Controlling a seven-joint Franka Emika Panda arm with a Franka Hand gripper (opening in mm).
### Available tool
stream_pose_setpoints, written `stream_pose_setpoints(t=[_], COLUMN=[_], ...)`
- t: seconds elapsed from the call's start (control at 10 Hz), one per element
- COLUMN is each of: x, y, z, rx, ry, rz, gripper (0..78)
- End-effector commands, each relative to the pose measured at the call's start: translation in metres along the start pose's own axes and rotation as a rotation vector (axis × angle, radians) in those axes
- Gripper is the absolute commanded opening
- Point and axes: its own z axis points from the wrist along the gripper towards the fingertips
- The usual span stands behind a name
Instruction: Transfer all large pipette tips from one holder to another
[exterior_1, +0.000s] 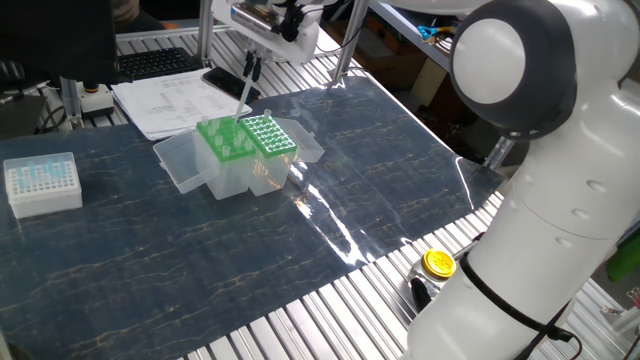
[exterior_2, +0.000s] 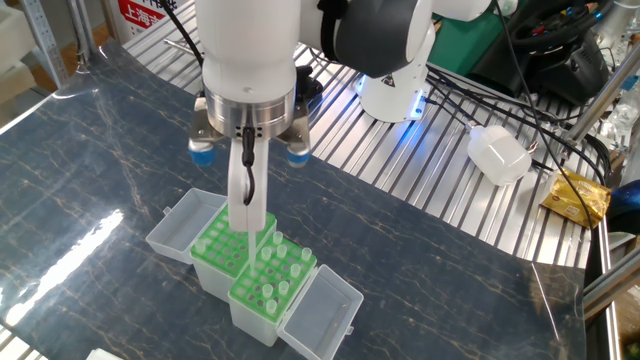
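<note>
The big white Franka arm (exterior_1: 520, 190) fills the right of one fixed view and reaches over the dark marbled table mat (exterior_1: 250, 250) that covers the ribbed metal table (exterior_2: 430, 190). Near the middle of the mat stand two green-topped clear plastic tip holders (exterior_2: 255, 270), side by side and touching, each with its clear lid (exterior_2: 322, 312) folded out flat to the outer side. The holder farther from the arm's base in the other fixed view carries the large clear pipette tips (exterior_2: 281, 271), standing upright in its holes; its neighbour's green top (exterior_2: 220, 242) shows mostly bare holes. The gripper (exterior_2: 250, 222) hangs straight above the seam between the two holders, its black fingers (exterior_2: 247, 195) drawn close together on one clear pipette tip (exterior_2: 254, 238) that points down just above the green tops, not seated in either. A small white box of short bluish tips (exterior_1: 42, 182) sits well apart at the mat's far edge. A stack of white printed papers (exterior_1: 175, 102) lies behind the holders.
</note>
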Motion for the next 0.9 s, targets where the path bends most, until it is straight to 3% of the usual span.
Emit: stream_pose_setpoints(t=[0.1,0.9], x=[-0.0005,0.0017], y=[0.001,-0.0001], z=[-0.0007,0.0088], rx=[-0.003,0.007], ry=[-0.004,-0.018], rz=[-0.008,-0.015], gripper=[1.1,1.1])
